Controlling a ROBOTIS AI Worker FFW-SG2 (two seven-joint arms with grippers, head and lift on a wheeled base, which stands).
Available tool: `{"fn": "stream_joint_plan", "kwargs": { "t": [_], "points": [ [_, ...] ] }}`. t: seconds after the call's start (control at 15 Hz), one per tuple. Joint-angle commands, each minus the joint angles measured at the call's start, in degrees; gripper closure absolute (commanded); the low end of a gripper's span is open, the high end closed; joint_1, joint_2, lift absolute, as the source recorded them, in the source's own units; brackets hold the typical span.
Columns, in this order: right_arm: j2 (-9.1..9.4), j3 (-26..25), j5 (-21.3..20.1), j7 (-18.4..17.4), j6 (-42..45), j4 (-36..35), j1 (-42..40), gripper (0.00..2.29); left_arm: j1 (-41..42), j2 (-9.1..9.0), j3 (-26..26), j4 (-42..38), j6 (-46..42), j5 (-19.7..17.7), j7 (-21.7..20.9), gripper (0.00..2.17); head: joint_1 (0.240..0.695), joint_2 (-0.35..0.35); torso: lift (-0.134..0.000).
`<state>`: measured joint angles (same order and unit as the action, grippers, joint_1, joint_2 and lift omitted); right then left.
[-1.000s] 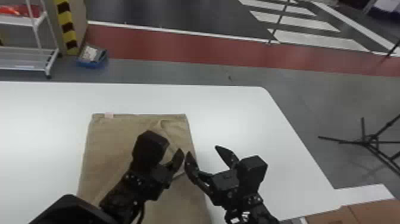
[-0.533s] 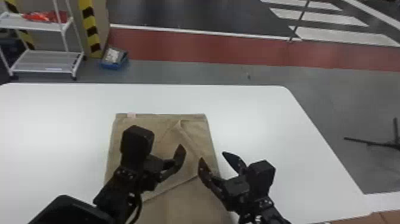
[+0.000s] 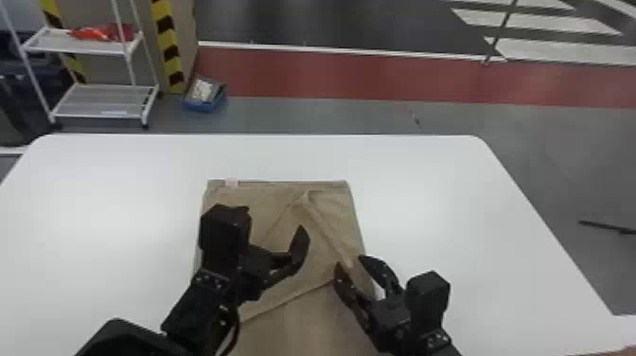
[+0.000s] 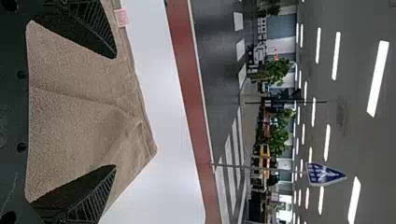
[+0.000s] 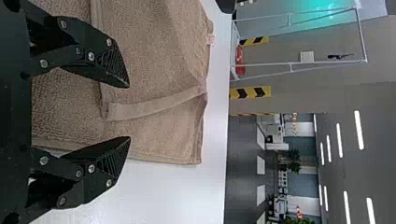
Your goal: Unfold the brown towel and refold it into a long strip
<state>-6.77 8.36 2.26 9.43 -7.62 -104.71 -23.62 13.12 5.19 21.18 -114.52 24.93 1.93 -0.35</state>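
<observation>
The brown towel (image 3: 303, 312) lies folded on the white table, with a pale tag at its far left corner and a loose flap creased diagonally across its top. Over its middle, my left gripper (image 3: 297, 248) stands apart from the flap. My right gripper (image 3: 349, 262) is at the towel's right edge, beside the flap's corner. In the left wrist view, my left gripper (image 4: 115, 112) is open wide, the towel (image 4: 70, 116) beyond it. My right gripper (image 5: 129, 112) is about half open and closing, its fingers either side of the towel's edge in view; the towel's (image 5: 144, 42) folded band shows beyond.
The white table (image 3: 449, 199) extends around the towel on the far, left and right sides. On the floor behind it are a white wire rack (image 3: 99, 102) and a blue box (image 3: 204, 102). A dark stand leg (image 3: 605, 227) is at the right.
The head view has swung left, so the table and towel sit farther right in it. Relative to the towel, both grippers have shifted left, and the right fingertips appear closer together.
</observation>
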Motion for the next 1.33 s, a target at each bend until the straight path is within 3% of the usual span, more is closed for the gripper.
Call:
{"fn": "stream_joint_plan", "kwargs": {
  "t": [0.0, 0.13, 0.2, 0.6, 0.73, 1.07, 1.2, 1.27],
  "points": [
    [0.00, 0.2, -0.7, 0.4, -0.8, -0.8, -0.3, 0.67, 0.0, 0.00, -0.1, 0.3, 0.0, -0.1, -0.1, 0.03, 0.695, -0.117, -0.123],
    [0.00, 0.6, -1.6, 0.4, -2.2, -1.5, -0.3, 0.68, -0.5, 0.00, -0.2, 1.1, 0.0, -0.6, -0.2, 0.03, 0.695, -0.112, -0.123],
    [0.00, 0.6, -1.7, 0.9, -4.5, -1.6, 0.0, 0.79, -0.5, -0.09, -0.2, 1.3, 0.0, -0.6, -0.2, 0.03, 0.695, -0.111, -0.123],
    [0.18, 1.1, -3.0, 1.3, -6.1, -2.6, 0.2, 0.80, -0.6, 0.00, -0.4, 1.4, 0.0, -0.7, -0.2, 0.03, 0.695, -0.102, -0.123],
    [0.18, 1.1, -3.0, 1.4, -6.1, -3.8, -0.1, 1.21, -0.6, 0.00, -0.4, 1.5, 0.0, -0.7, -0.3, 0.03, 0.695, -0.099, -0.123],
    [0.18, 1.3, -4.6, 1.4, -7.3, -5.9, -0.2, 1.21, -0.6, 0.00, -0.7, 1.6, 0.0, -0.8, -0.4, 0.03, 0.695, -0.093, -0.123],
    [0.09, 1.1, -4.5, 1.7, -7.3, -6.6, -0.4, 1.42, -1.2, 0.00, -1.1, 2.4, 0.0, -0.9, -0.4, 0.03, 0.695, -0.092, -0.123],
    [0.00, 0.4, -4.3, 1.9, -7.3, -7.4, -0.9, 1.42, -1.5, 0.00, -1.6, 3.1, -0.2, -1.0, -0.1, 0.03, 0.695, -0.090, -0.123]
  ]
}}
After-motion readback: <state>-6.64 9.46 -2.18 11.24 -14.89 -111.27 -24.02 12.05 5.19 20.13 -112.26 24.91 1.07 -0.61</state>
